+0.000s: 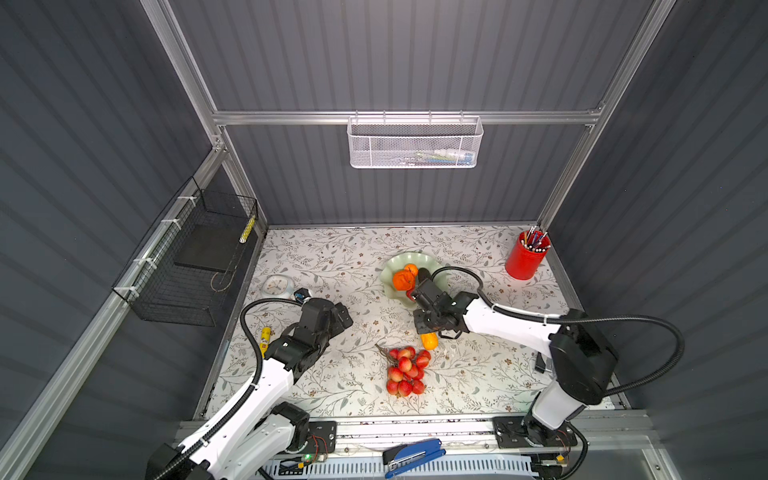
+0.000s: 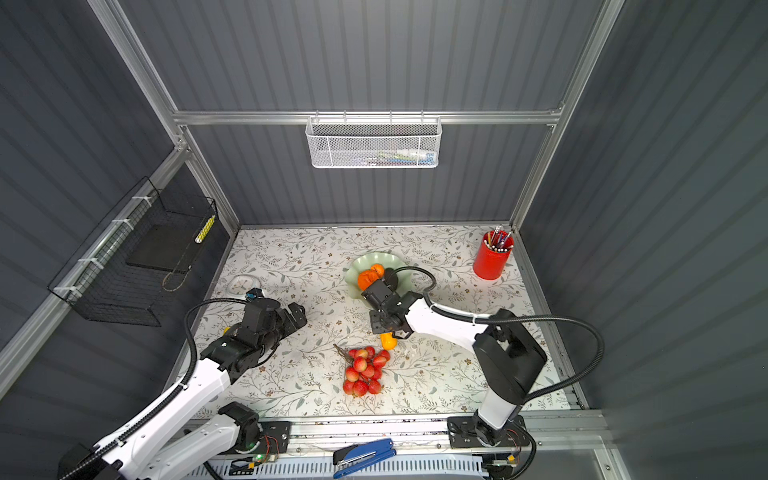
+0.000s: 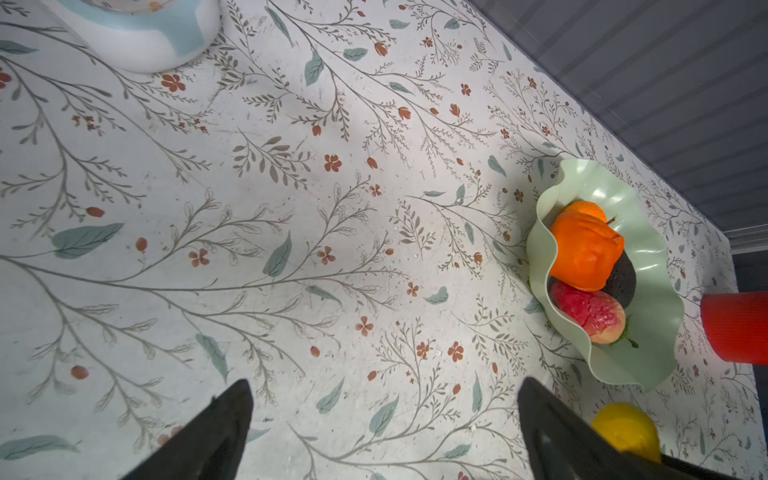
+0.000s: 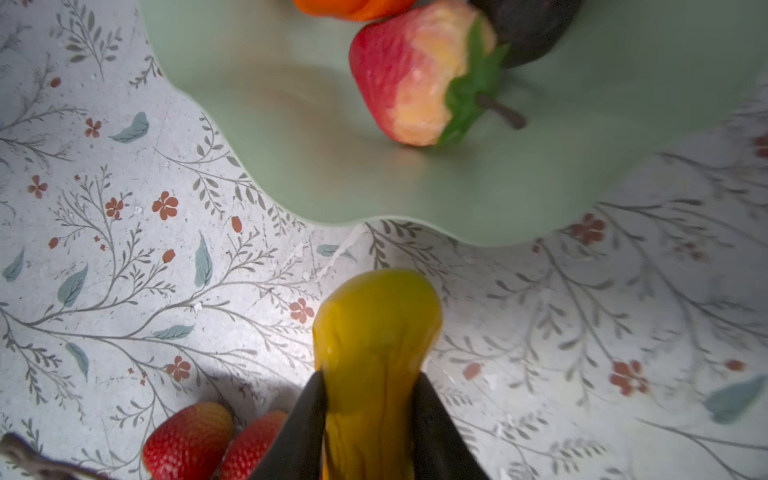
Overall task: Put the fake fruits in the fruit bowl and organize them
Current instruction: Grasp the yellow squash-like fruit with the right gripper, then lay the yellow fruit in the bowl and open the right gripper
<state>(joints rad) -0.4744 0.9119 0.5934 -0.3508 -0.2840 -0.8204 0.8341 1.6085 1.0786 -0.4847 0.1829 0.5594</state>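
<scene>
At the front rail, well short of the fruit bowl (image 1: 395, 262), a blue stapler (image 1: 413, 455) lies off the floral tablecloth (image 1: 332, 374).

On the cloth, on the robot's side of the bowl, the bunch of red berries (image 1: 405, 370) lies apart from the bowl, with neither gripper on it.

Between that bunch and the bowl, the right gripper (image 4: 369, 380) is clamped on the yellow-orange ridged fruit (image 4: 376, 324). Both fingers (image 4: 303, 424) press its flanks. Its free end points at the bowl's near rim and stops short of it. Whether the fruit rests on the cloth cannot be told.

Well to the left of the bowl, the left gripper (image 3: 385, 388) stands with jaws wide apart over bare cloth, holding nothing.

Inside the bowl:
- The strawberry (image 4: 411, 79) lies nearest the robot.
- Behind it is the larger orange-red fruit (image 1: 402, 281), with the dark avocado (image 1: 424, 274) against it.
- The small orange (image 1: 411, 269) sits at the far side.

Left of the bowl stands a white clock (image 1: 276, 286). Beyond the bowl to the right, a red pen cup (image 1: 525, 257) occupies the back corner. Farther back, a white mesh basket (image 1: 415, 143) hangs on the rear wall.
</scene>
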